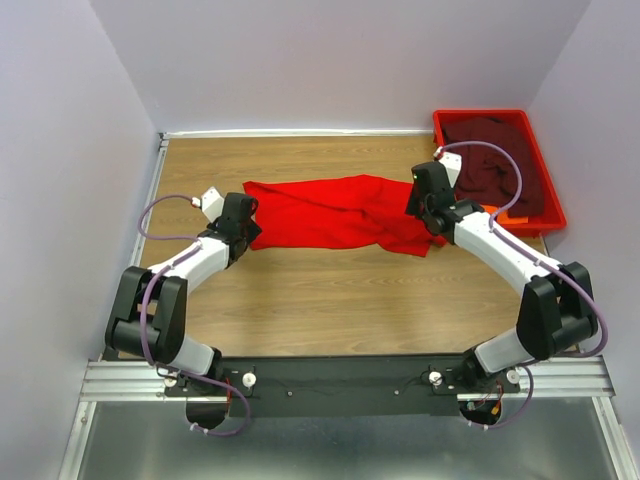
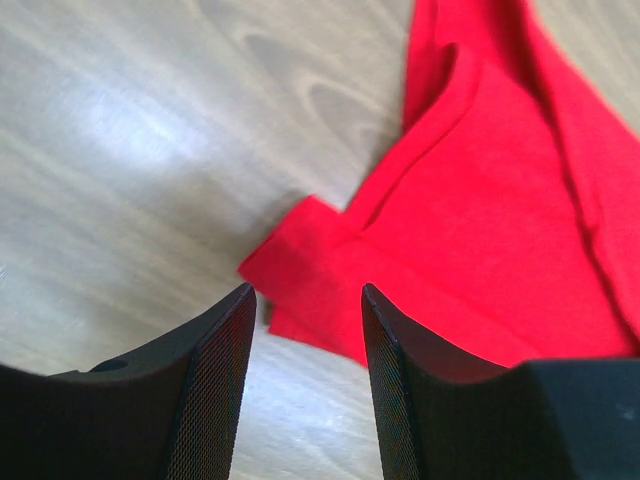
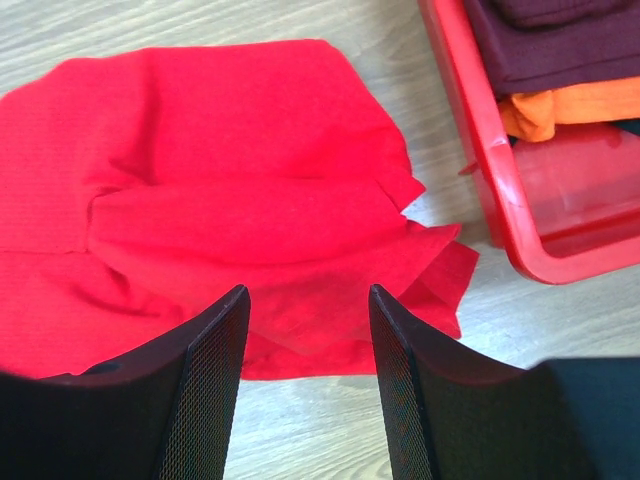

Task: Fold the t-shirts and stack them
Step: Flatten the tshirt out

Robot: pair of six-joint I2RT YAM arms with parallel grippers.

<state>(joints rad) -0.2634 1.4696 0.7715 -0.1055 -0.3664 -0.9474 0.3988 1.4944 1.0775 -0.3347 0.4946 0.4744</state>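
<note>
A bright red t-shirt lies rumpled across the middle of the wooden table. A dark maroon t-shirt rests in the red tray at the back right. My left gripper hovers at the red shirt's left end. In the left wrist view it is open, with a folded corner of the shirt just beyond its tips. My right gripper is above the shirt's right end. In the right wrist view it is open and empty, with the red cloth spread below it.
The red plastic tray stands at the back right corner. It also holds an orange cloth under the maroon one. White walls enclose the table on three sides. Bare wood lies in front of the shirt.
</note>
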